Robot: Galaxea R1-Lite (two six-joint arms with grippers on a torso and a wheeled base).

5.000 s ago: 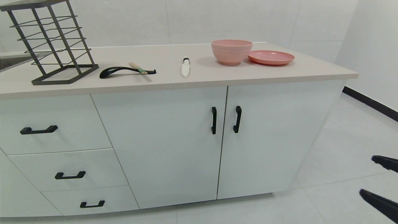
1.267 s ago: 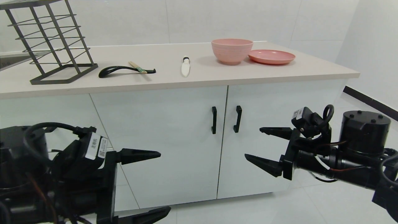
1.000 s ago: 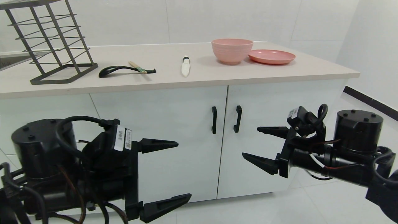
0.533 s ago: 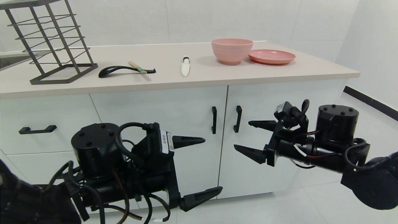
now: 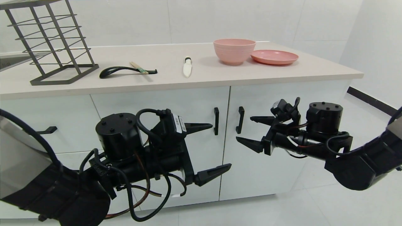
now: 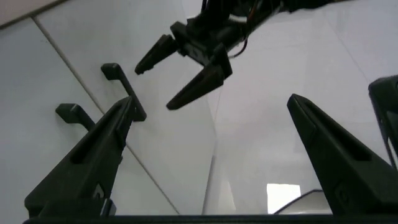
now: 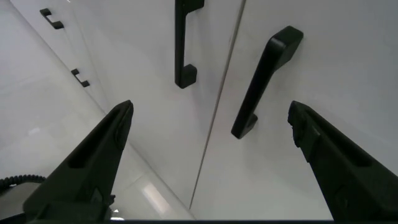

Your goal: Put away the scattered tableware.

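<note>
Right tool [image 5: 244, 129], spread wide, is best centred squarely around the right-hand black bar door handle [image 5: 240, 120] before being closed.

Beige countertop [image 5: 220, 73], white tiled wall [image 5: 125, 22] behind, drawer front [image 5: 72, 110] with black handle [image 5: 47, 129], pale tiled floor [image 5: 314, 207]

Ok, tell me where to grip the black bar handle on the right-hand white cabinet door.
Grip the black bar handle at its straight middle, between the end mounts, where it stands off the white door. Come from the front, one finger each side, since it runs upright; the open right gripper is nearest.
</note>
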